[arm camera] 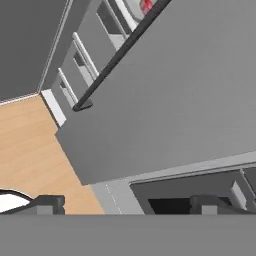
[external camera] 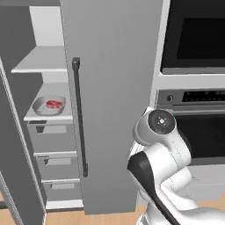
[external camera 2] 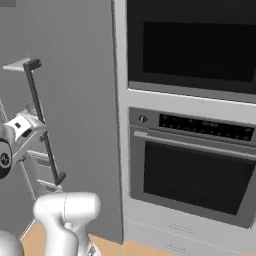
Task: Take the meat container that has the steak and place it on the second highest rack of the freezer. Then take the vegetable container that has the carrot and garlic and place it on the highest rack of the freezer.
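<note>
Kitchen wall run: wood floor [arm camera: 25, 145] below, freezer [external camera: 110, 88] left, ovens [external camera 2: 192, 170] right.

Nearest, the tool [arm camera: 125, 204] is seen in the hand view with tips spread wide and nothing between them, pointed at the lower corner of the freezer door and the oven front beside it. Arm is folded low in front of the door.

Farther, the door handle [external camera: 79, 116] runs vertically along the door edge. Behind it, the meat container [external camera: 49, 105] with the steak [external camera: 54, 104] is already seated on the lower of the two shelves, so step one is judged done. The highest rack [external camera: 41, 61] is bare.

Step in hand is judged to be fetching the vegetable container; it, the carrot and the garlic cannot be located from these views.

To be done well:
- Arm kept tucked while turning away, so the door edge and handle are not clipped.
- Tool left wide for the container rim.
- Container kept level so contents are not rolled out.
- Top rack entered high and clear of the shelf lip.
</note>
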Controlling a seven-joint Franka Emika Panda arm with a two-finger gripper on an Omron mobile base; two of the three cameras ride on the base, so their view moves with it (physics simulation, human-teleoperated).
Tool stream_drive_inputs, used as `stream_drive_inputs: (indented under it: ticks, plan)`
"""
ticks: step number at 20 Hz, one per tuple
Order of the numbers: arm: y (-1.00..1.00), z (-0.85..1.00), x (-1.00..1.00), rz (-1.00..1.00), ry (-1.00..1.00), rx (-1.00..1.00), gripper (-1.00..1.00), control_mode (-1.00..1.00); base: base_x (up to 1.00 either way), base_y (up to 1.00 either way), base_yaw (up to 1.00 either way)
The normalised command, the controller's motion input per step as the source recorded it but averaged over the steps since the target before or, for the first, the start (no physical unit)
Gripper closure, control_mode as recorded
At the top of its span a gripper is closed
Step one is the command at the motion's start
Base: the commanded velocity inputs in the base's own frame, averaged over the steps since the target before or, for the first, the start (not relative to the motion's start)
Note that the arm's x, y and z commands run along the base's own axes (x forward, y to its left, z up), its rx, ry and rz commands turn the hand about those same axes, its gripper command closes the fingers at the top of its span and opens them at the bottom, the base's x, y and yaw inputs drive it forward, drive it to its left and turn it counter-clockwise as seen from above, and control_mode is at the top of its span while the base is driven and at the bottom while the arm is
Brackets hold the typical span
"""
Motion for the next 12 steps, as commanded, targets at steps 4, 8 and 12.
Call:
stream_drive_inputs:
  ticks: [4,8,12]
  plan:
    - [0.00,0.00,0.00,0.00,0.00,0.00,-1.00,1.00,0.28,-1.00,-0.37]
    - [0.00,0.00,0.00,0.00,0.00,0.00,-1.00,1.00,0.10,-1.00,-0.34]
    - [0.00,0.00,0.00,0.00,0.00,0.00,-1.00,1.00,0.13,-1.00,-0.29]
